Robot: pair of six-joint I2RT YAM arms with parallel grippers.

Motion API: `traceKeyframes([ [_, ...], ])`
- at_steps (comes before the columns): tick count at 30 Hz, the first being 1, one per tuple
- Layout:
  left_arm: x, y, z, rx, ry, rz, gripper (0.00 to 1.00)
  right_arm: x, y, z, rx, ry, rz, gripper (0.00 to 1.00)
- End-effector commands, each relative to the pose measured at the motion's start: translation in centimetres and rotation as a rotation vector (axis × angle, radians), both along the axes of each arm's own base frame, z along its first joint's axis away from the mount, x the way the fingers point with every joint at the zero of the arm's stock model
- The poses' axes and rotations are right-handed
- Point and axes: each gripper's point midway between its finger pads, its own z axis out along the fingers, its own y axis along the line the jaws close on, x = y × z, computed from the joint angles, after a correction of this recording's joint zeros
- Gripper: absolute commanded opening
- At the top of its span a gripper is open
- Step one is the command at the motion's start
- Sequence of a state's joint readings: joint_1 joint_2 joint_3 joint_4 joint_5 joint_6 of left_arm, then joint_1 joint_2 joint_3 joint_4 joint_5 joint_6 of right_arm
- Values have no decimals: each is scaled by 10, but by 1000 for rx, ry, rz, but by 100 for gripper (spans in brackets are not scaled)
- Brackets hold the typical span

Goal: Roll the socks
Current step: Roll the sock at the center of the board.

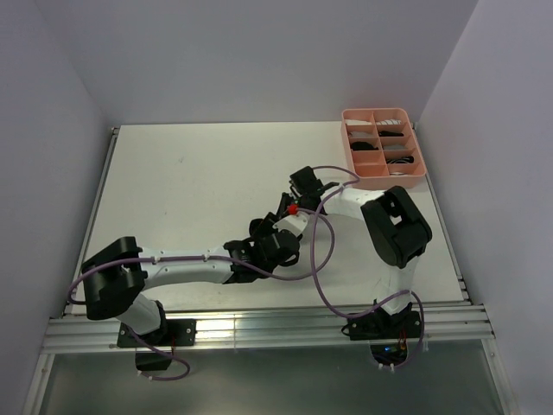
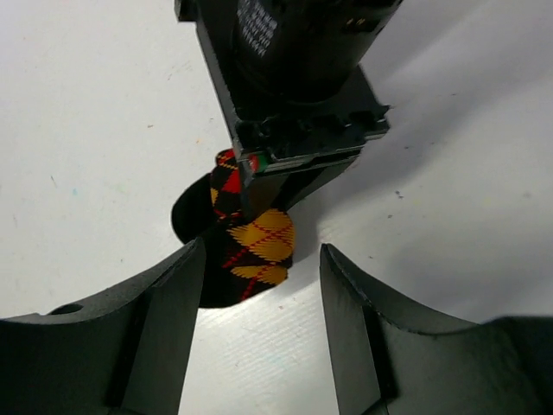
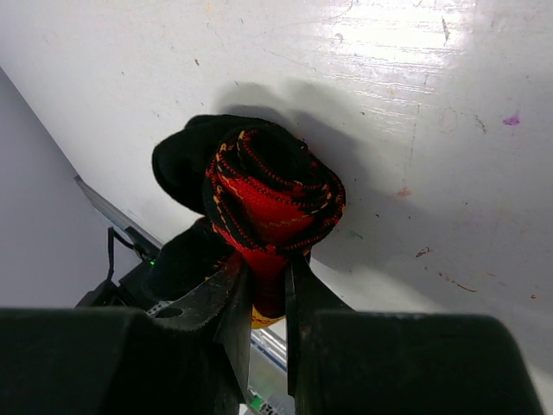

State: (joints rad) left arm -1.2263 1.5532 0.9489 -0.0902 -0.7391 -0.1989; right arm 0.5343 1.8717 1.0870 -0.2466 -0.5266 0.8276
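- white surface bearing both arms, reaching toward its middle
- pink tray sitting at far right corner; dark items lying inside, too small to identify
- left claw standing spread, fingers flanking roll
- right claw pinching argyle sock
- sock sitting coiled in tight roll near surface middle
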Motion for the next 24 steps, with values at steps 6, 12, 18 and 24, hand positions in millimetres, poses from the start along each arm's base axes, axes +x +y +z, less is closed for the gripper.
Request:
traceKeyframes([
  [6, 36, 4, -13, -27, -68, 37, 61, -1, -15, -18, -57, 31, -13, 0],
  [12, 42, 3, -44, 16, -30, 55, 61, -3, -14, -20, -50, 43, -6, 0],
  [18, 41, 11, -68, 59, 16, 80, 61, -6, -14, -22, -41, 54, -7, 0],
  [24, 47, 25, -98, 112, 58, 144, 60, -10, -13, -24, -29, 68, -10, 0],
])
